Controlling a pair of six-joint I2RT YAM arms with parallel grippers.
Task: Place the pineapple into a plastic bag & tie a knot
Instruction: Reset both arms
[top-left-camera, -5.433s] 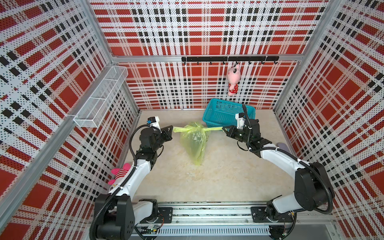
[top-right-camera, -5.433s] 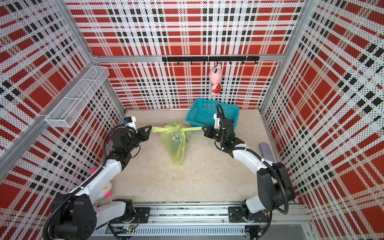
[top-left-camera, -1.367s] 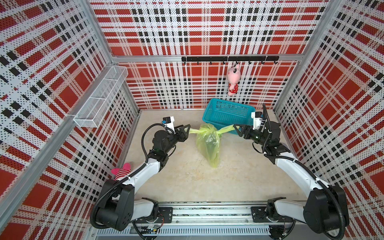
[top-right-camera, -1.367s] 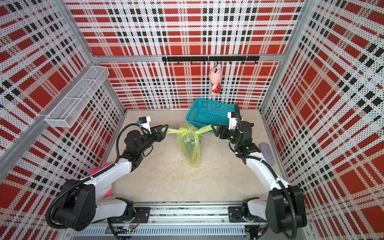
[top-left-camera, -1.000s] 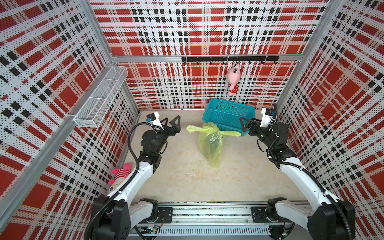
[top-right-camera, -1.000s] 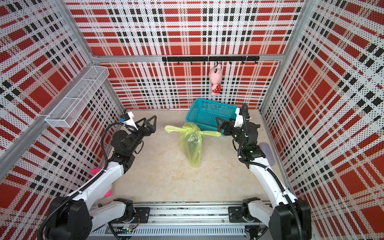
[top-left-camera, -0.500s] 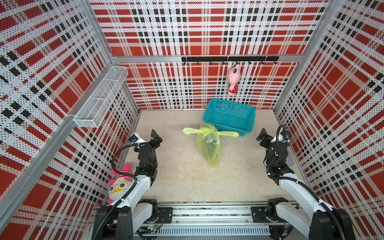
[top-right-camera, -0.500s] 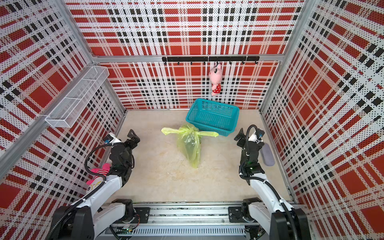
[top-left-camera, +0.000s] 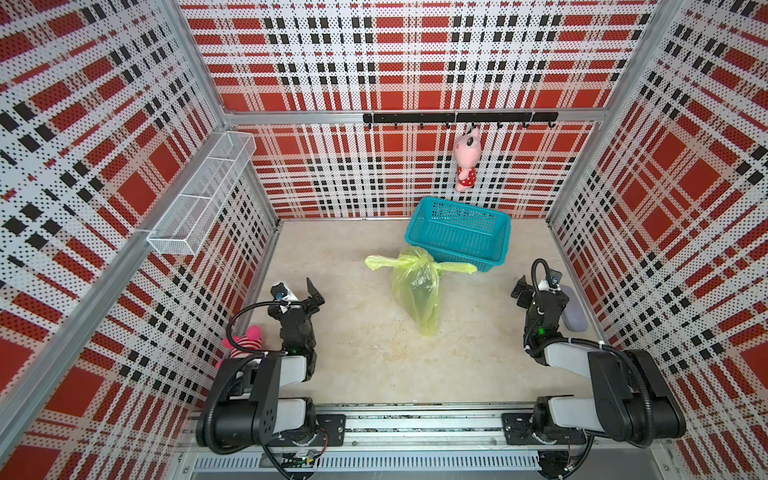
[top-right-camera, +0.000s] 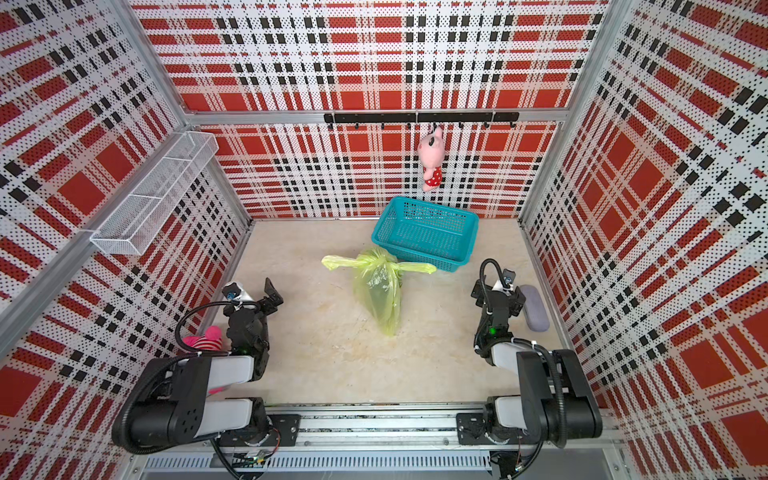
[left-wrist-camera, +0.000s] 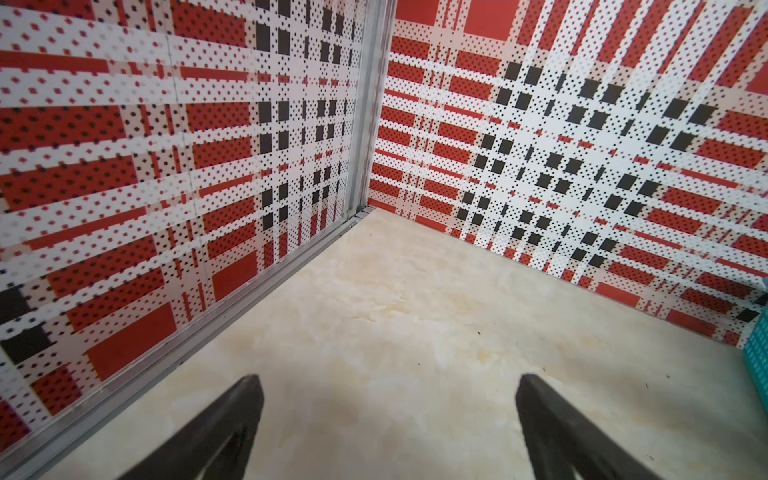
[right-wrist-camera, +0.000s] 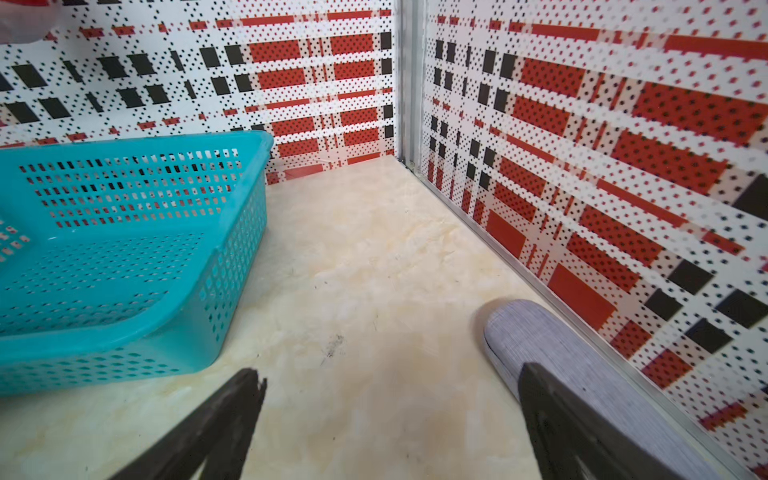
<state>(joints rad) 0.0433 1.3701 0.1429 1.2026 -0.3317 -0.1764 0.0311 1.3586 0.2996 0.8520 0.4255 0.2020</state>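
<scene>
Both arms have drawn right back from the plastic bag (top-left-camera: 417, 291). A moment ago each one was up at the bag's neck, pulling on one of the handle strips (top-left-camera: 455, 267); now both are folded in at the near corners of the worktop (top-left-camera: 365, 365). The left end effector (left-wrist-camera: 388, 380) sits on the near left, close to a pink striped soft toy (top-left-camera: 243, 340). Its wrist view shows the jaws spread wide with only bare worktop between them. The right end effector (right-wrist-camera: 390, 374) sits on the near right beside a grey case (right-wrist-camera: 582, 361), equally wide open and holding nothing. The bag has stayed where it was let go, lying toward the back of the worktop with its top just in front of the teal basket (top-left-camera: 457, 237) and well apart from both arms. The knot (top-left-camera: 426, 262) reads in both top views as a small tight bunch with the two strip ends sticking out sideways, and it keeps its shape with nobody pulling on it. The pineapple cannot be made out as such; only a darker patch shows through the plastic. With the knot holding and both arms clear, the task looks finished, with nothing left but coming to rest.
</scene>
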